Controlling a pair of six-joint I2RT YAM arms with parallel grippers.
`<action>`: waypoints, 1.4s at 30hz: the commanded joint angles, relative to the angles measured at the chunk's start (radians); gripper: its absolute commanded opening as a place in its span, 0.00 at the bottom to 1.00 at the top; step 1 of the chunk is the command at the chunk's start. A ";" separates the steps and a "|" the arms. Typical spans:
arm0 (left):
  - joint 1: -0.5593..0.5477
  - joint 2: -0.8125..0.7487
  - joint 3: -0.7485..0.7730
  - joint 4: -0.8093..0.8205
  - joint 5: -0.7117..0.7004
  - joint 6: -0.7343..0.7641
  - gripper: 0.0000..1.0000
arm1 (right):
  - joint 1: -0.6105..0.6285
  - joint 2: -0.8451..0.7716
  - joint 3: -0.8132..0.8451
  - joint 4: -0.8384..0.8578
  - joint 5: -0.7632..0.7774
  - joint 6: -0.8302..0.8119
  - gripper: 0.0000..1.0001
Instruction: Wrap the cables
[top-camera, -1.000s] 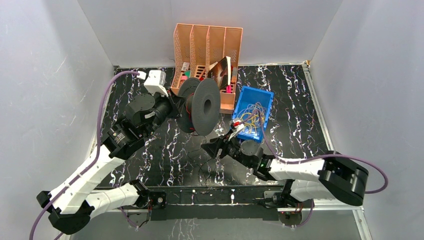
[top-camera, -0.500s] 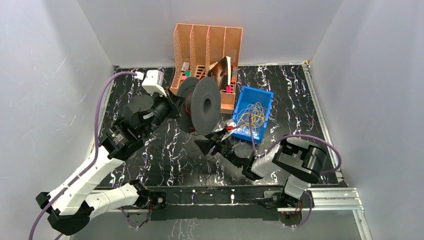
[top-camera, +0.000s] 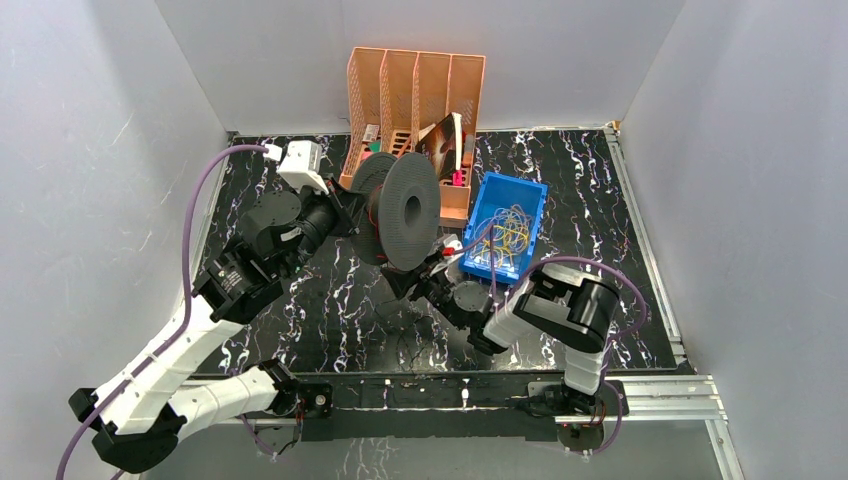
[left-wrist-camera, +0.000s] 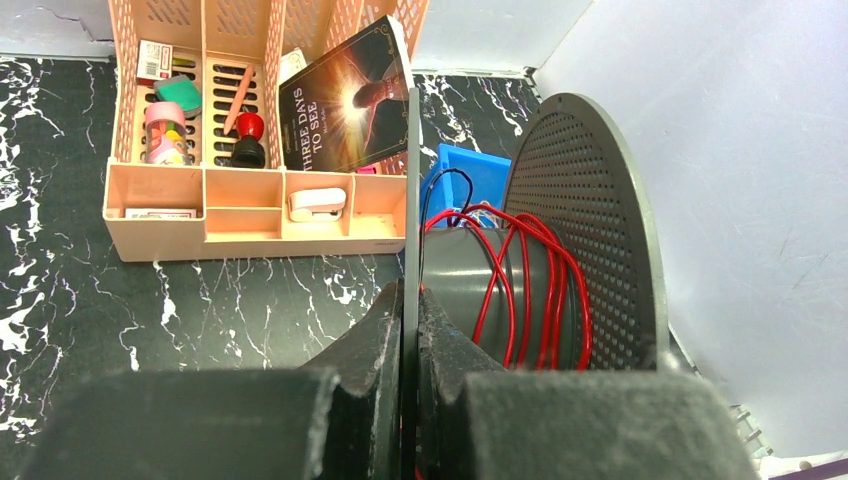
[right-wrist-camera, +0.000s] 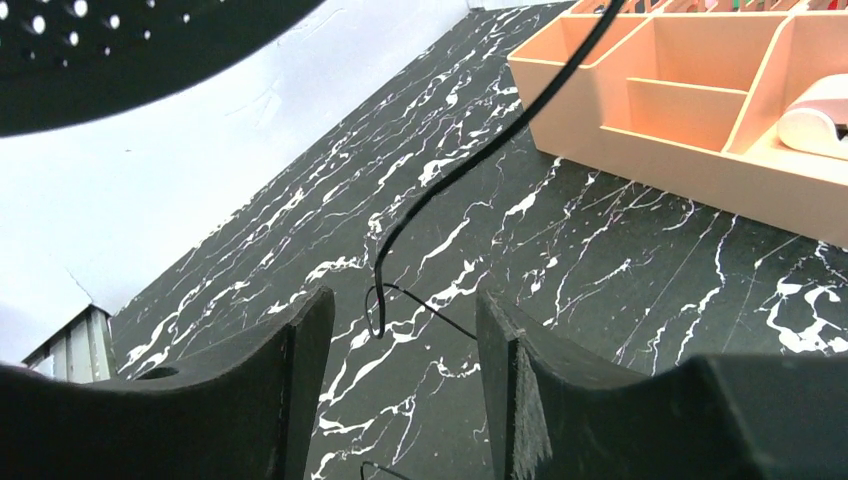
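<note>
A dark grey spool (top-camera: 405, 210) is held up on its side over the table. My left gripper (left-wrist-camera: 410, 325) is shut on the thin rim of its near disc (left-wrist-camera: 411, 200); the gripper also shows in the top view (top-camera: 350, 212). A red cable (left-wrist-camera: 520, 290) is wound round the hub in several turns. A thin black cable (left-wrist-camera: 440, 190) runs off the hub and hangs down in the right wrist view (right-wrist-camera: 400, 230), ending in a small loop between my right fingers. My right gripper (right-wrist-camera: 405, 340) is open below the spool, with the jaws wide apart and clear of the cable. It also shows in the top view (top-camera: 408, 284).
A blue bin (top-camera: 530, 190) with a tangle of yellow, orange and red cables stands right of the spool. A peach desk organiser (top-camera: 415, 75) with a book and small items stands at the back. White walls close three sides.
My right arm has folded in, and its gripper has moved left and further under the spool. The left arm has shifted slightly, still holding the spool.
</note>
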 joint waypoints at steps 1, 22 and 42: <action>0.004 -0.039 0.010 0.109 -0.024 -0.017 0.00 | -0.011 0.011 0.050 0.278 0.029 -0.022 0.60; 0.003 -0.037 -0.014 0.124 -0.074 -0.018 0.00 | 0.010 -0.081 -0.048 0.160 -0.127 0.018 0.00; 0.003 0.034 -0.019 0.129 -0.157 0.031 0.00 | 0.219 -0.543 0.142 -0.848 -0.402 -0.063 0.00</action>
